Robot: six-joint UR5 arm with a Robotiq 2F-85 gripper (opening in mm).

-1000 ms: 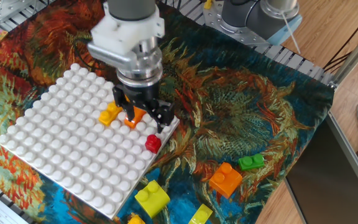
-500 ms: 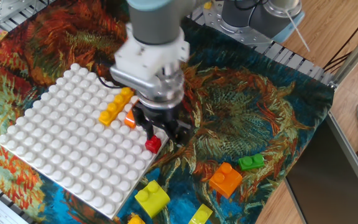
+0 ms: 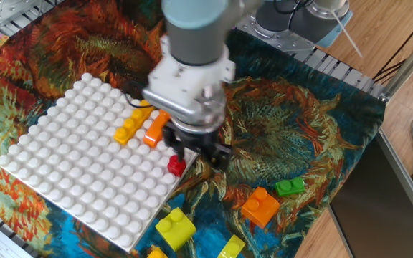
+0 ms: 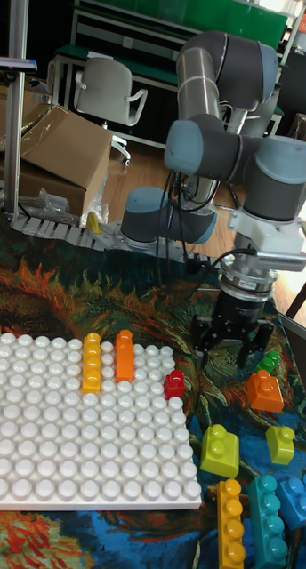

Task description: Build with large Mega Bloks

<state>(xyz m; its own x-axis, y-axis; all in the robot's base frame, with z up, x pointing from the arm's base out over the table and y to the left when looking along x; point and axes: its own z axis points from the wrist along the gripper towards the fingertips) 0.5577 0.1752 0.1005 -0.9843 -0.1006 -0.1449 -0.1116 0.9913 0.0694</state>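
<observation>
On the white baseplate (image 3: 63, 172) (image 4: 73, 444) an orange bar (image 3: 155, 128) (image 4: 124, 354) stands next to a yellow bar (image 3: 130, 126) (image 4: 91, 362). A red one-stud cube (image 3: 176, 165) (image 4: 174, 384) sits at the plate's right edge. My gripper (image 3: 198, 148) (image 4: 231, 343) hangs open and empty just right of the orange bar, over the plate's edge near the red cube. Loose Mega Bloks lie on the cloth: an orange brick (image 3: 260, 206) (image 4: 264, 391), a green one (image 3: 290, 187) (image 4: 269, 360) and a yellow-green one (image 3: 175, 228) (image 4: 220, 449).
More loose bricks lie at the front: a small yellow-green one (image 3: 231, 247) (image 4: 279, 443), a yellow bar (image 4: 230, 524), a teal bar (image 4: 269, 520) and a blue brick (image 4: 300, 498). A patterned cloth (image 3: 292, 122) covers the table. My arm's base (image 3: 292, 18) stands at the back.
The gripper let go of the orange bar on the baseplate and moved right, toward the plate's edge. The orange bar now shows fully beside the yellow bar.
</observation>
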